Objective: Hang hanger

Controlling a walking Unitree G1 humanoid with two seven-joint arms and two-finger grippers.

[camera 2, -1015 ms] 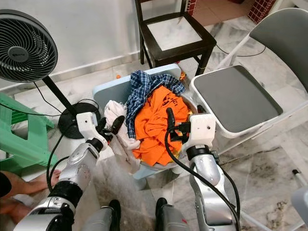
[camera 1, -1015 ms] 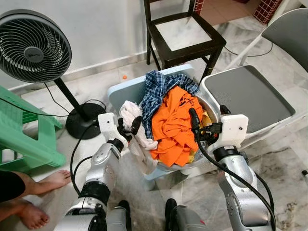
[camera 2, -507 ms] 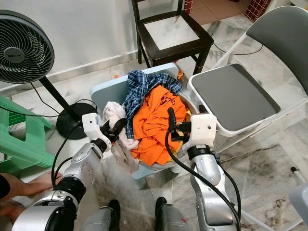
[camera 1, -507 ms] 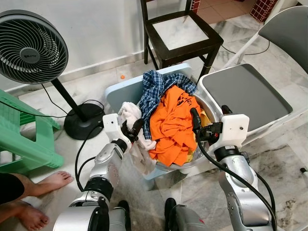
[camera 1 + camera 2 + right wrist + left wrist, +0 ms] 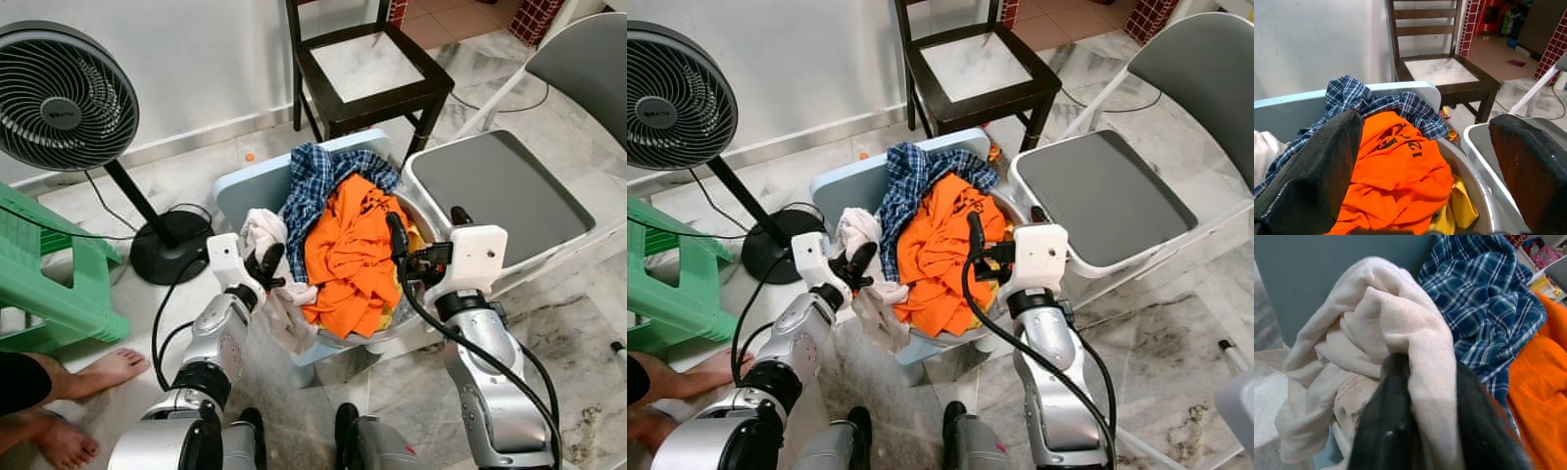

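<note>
Left eye view: left end effector (image 5: 269,264), center-left, pinches the cream cloth (image 5: 266,235) draped off the basin's (image 5: 427,227) edge; no hanger visible.

Right wrist view: right end effector (image 5: 1425,161) spread wide above orange shirt (image 5: 1396,171).

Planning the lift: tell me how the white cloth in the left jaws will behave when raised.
The white cloth is probably floppy: it folds over the left gripper and hangs down the basin's side. It looks light, so likely an easy lift. Its tail may drag or snag on the orange shirt beside it.
</note>
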